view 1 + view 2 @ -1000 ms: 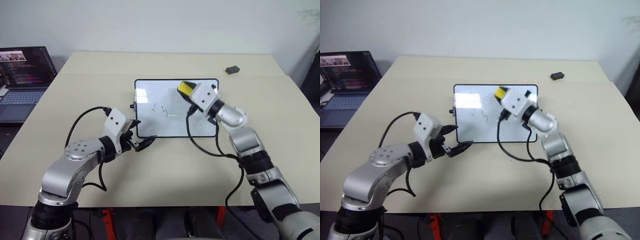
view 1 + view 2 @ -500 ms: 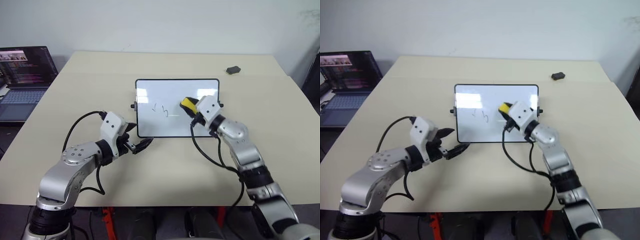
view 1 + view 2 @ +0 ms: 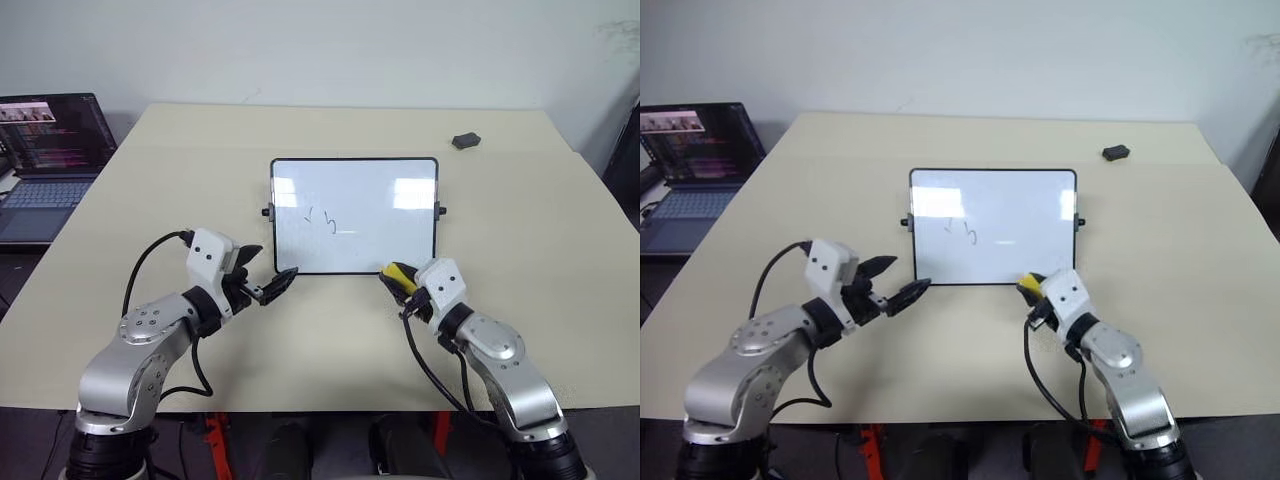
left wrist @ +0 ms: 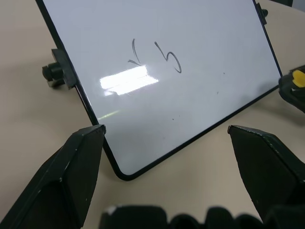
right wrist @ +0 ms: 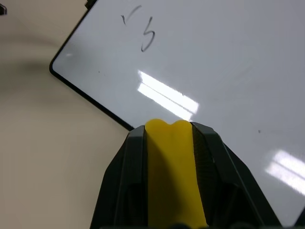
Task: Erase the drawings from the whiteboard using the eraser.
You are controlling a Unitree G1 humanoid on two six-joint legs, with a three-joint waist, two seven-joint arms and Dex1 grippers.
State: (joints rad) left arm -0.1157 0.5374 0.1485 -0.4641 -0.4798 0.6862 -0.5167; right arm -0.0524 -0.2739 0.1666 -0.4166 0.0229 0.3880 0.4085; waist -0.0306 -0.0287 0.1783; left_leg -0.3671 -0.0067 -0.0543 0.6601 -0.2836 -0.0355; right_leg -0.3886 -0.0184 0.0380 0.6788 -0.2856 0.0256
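Left eye view: nearest the front edge of the table (image 3: 300, 350), the right claw (image 3: 397, 279) pinches the yellow eraser (image 3: 402, 272) just at the whiteboard's near edge, toward its right corner. The left claw (image 3: 262, 272) hangs spread by the board's near left corner, one finger tip (image 3: 283, 277) touching or just over that corner. The whiteboard (image 3: 380, 215) stands propped up mid-table, the drawings (image 3: 325, 218) left of its middle. A small dark block (image 3: 464, 140) sits near the far right corner; a laptop (image 3: 45, 160) stands beyond the table's left edge.
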